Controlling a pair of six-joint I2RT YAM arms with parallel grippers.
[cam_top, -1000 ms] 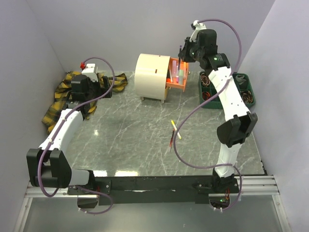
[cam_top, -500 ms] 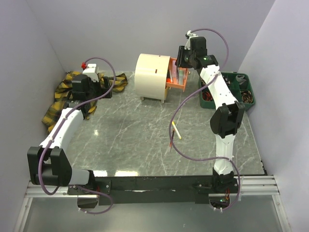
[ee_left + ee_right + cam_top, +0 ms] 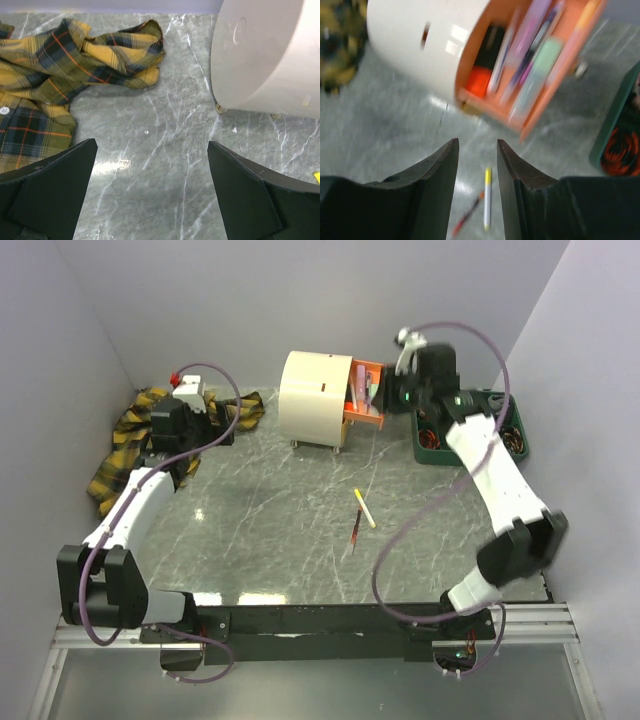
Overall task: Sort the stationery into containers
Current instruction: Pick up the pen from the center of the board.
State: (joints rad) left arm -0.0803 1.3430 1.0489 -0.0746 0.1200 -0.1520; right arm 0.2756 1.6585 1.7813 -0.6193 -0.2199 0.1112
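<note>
A cream cylindrical cabinet (image 3: 315, 398) stands at the back, its orange drawer (image 3: 368, 400) pulled open. In the right wrist view the drawer (image 3: 530, 65) holds pink and purple pens, green and pink highlighters and a black-and-red one. A yellow pen (image 3: 366, 508) and a red pen (image 3: 354, 533) lie on the marble mid-table; both show blurred in the right wrist view, the yellow pen (image 3: 487, 197) beside the red pen (image 3: 467, 215). My right gripper (image 3: 403, 393) hovers just right of the drawer, open and empty (image 3: 477, 142). My left gripper (image 3: 188, 465) is open and empty (image 3: 152, 145) above bare marble.
A dark green tray (image 3: 508, 400) with coiled bands stands at the back right, its edge in the right wrist view (image 3: 615, 125). A yellow-black plaid cloth (image 3: 120, 440) lies at the back left, also in the left wrist view (image 3: 50, 75). Walls close off both sides.
My right gripper has drawn back from above the drawer to its right side, and the right arm's elbow has swung out to the right. The left arm has not moved.
</note>
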